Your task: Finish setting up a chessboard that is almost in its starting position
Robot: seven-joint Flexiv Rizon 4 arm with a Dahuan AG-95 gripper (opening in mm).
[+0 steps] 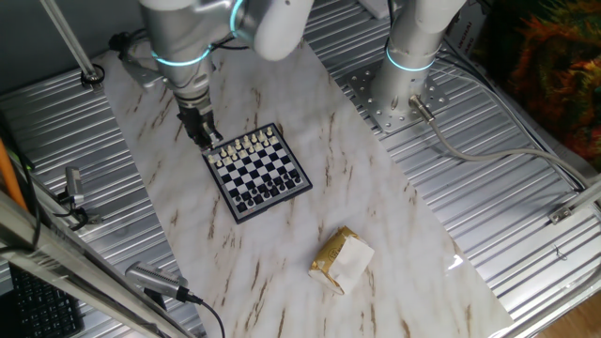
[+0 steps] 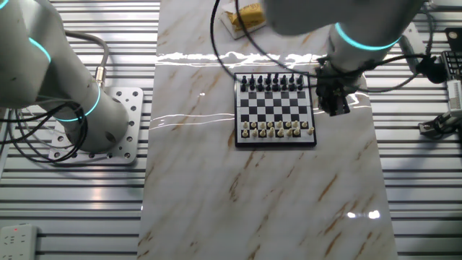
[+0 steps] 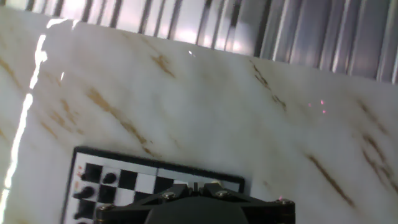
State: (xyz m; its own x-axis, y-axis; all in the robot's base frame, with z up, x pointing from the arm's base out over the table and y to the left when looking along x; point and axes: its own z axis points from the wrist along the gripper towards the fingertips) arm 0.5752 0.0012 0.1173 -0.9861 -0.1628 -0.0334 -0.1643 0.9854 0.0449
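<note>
The small black-and-white chessboard lies on the marble table top. White pieces line its far-left edge and black pieces its near-right edge. My gripper hangs low over the board's corner at the white side. In the other fixed view the gripper is just right of the board. In the hand view the fingertips stand close together above the board's rim, and the gripper looks shut. I cannot tell whether a tiny piece sits between them.
A tan-and-white paper packet lies on the marble toward the near end, also in the other fixed view. A second arm's base stands on a bolted plate beside the table. Ribbed metal surfaces flank the marble strip.
</note>
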